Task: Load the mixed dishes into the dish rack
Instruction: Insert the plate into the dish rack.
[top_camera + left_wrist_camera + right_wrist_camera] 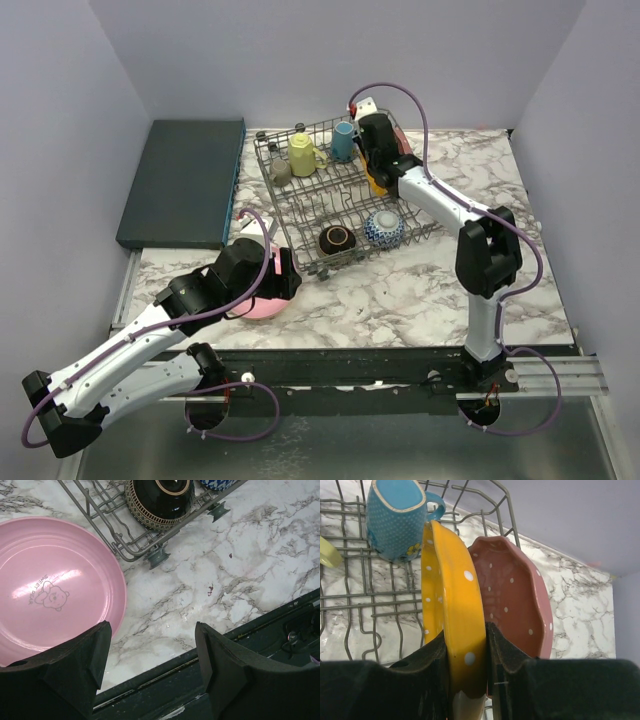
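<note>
The grey wire dish rack (352, 198) holds a yellow mug (303, 155), a blue mug (343, 140), a grey-green mug (282, 172), a brown bowl (337, 239) and a blue-white bowl (385, 228). My right gripper (467, 650) is shut on the orange dotted plate (452, 595), held on edge over the rack's back right. Beside it stands a dusty pink dotted plate (512, 595). The blue mug (395, 517) is just left of them. My left gripper (152, 655) is open and empty above the table's front edge. The pink plate (50, 590) lies flat at its left finger.
A dark teal slab (185, 180) lies at the back left. The rack's front corner and foot (156, 557) are close to the pink plate. The brown bowl (159, 500) sits in that corner. Marble table (420, 290) stretches right of the rack.
</note>
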`<state>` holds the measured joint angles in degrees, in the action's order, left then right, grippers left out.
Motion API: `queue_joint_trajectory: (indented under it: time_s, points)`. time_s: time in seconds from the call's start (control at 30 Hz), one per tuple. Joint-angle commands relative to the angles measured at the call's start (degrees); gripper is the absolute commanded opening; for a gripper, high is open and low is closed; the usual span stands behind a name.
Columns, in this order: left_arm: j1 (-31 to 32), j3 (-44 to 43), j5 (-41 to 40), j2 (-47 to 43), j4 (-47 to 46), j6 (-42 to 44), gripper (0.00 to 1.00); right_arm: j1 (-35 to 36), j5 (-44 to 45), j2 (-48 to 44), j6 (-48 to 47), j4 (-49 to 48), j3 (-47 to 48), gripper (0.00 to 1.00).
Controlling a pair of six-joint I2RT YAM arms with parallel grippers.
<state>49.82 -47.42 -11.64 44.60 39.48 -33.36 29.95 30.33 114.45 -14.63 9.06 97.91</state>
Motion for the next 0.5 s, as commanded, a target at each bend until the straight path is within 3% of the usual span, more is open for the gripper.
queue_joint_trajectory:
  time_s: [0.0, 0.47]
  points:
    - [-0.5, 0.22, -1.28, 0.08, -0.37, 0.67, 0.74, 0.32, -0.59, 0.0, 1.57, -2.6, 2.95, 0.0]
    - [-0.93, 0.09, -0.94, 0.76, -0.39, 0.75, 0.74, 0.19, -1.59, 1.61, 3.49, -2.41, 2.1, 0.0]
